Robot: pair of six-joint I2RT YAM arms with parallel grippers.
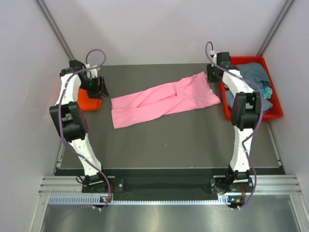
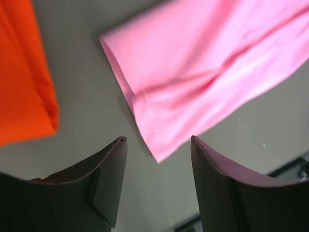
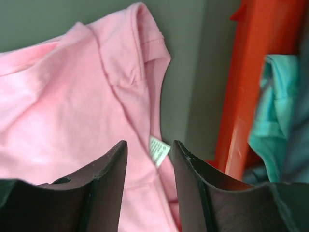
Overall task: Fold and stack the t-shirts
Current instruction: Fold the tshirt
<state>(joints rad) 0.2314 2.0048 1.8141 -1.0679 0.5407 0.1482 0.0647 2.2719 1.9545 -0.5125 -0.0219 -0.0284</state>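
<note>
A light pink t-shirt (image 1: 164, 99) lies stretched across the dark table, folded lengthwise. Its left end (image 2: 193, 72) shows in the left wrist view, just beyond my left gripper (image 2: 158, 140), which is open and holds nothing. An orange t-shirt (image 1: 89, 100) lies folded at the far left (image 2: 21, 72). My right gripper (image 3: 149, 144) hovers open over the pink shirt's right end (image 3: 72, 106), above its white care label (image 3: 158, 151). Grey-blue (image 1: 251, 72) and teal (image 3: 275, 116) t-shirts lie bunched in the red tray.
The red plastic tray (image 1: 276, 112) stands at the table's right edge, its rim (image 3: 246, 87) close beside my right gripper. Grey walls close in the table on the left, back and right. A metal rail runs along the front.
</note>
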